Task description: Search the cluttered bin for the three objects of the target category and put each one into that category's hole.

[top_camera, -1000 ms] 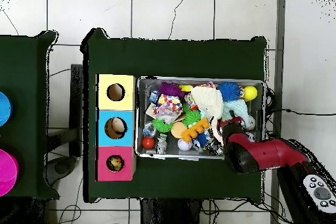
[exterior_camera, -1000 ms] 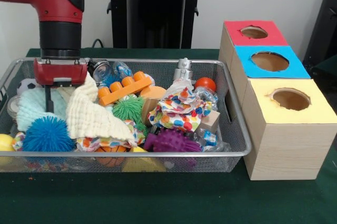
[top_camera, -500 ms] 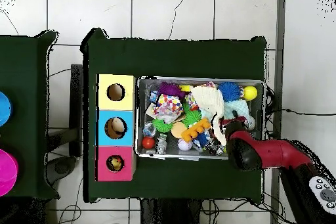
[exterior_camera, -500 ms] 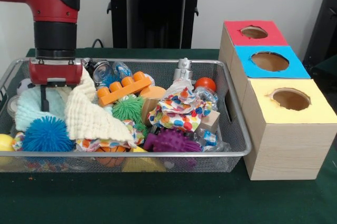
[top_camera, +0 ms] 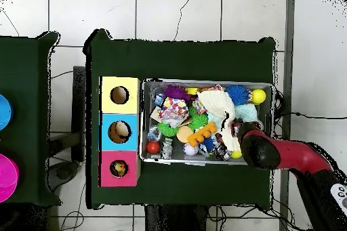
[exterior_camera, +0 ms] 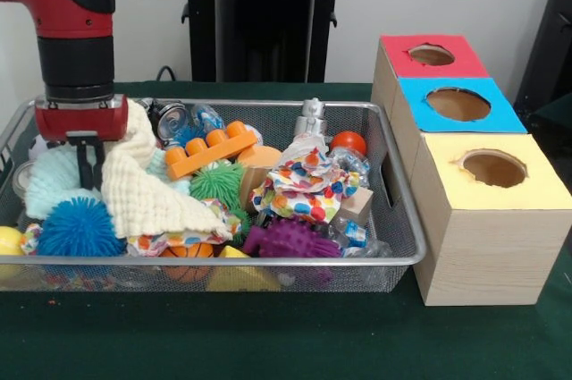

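Note:
The wire-mesh bin (exterior_camera: 268, 262) sits on the green table, full of toys and cloths; it also shows in the overhead view (top_camera: 203, 82). My gripper (exterior_camera: 87, 174) reaches down into the bin's left end, shut on the edge of a cream waffle cloth (exterior_camera: 147, 192), whose corner stands up against the gripper's right side. A mint cloth (exterior_camera: 49, 183) lies behind the fingers and a blue spiky ball (exterior_camera: 80, 228) just below them. In the overhead view the red arm (top_camera: 278, 155) covers the gripper beside the cream cloth (top_camera: 220, 106).
Three cardboard boxes with holes stand right of the bin: red top (exterior_camera: 398, 54), blue top (exterior_camera: 420, 112), yellow top (exterior_camera: 536, 183). The bin also holds an orange brick (exterior_camera: 210, 152), a green spiky ball (exterior_camera: 217, 185), a purple spiky ball (exterior_camera: 290, 239) and a spotted cloth (exterior_camera: 308, 188).
My gripper has moved left along the bin, and the cream cloth's upper corner has been drawn left and up with it.

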Robot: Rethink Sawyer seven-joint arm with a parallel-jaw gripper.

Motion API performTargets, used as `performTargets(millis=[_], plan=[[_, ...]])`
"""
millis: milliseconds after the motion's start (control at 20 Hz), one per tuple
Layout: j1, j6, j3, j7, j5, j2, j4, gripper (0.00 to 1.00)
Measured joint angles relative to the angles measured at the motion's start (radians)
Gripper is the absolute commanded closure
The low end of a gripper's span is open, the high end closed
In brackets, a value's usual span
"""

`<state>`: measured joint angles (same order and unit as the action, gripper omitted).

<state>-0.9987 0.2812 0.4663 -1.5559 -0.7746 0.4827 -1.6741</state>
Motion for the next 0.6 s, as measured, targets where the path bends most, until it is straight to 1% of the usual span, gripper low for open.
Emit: performTargets(millis=[150, 450, 600], plan=[[-0.009, 0.03, 0.017, 0.0, 0.001, -0.005, 0.007, 1.0], [-0.015, 0.037, 0.026, 0.0, 0.001, -0.006, 0.007, 1.0], [-0.022, 0.057, 0.04, 0.0, 0.011, -0.004, 0.002, 1.0]])
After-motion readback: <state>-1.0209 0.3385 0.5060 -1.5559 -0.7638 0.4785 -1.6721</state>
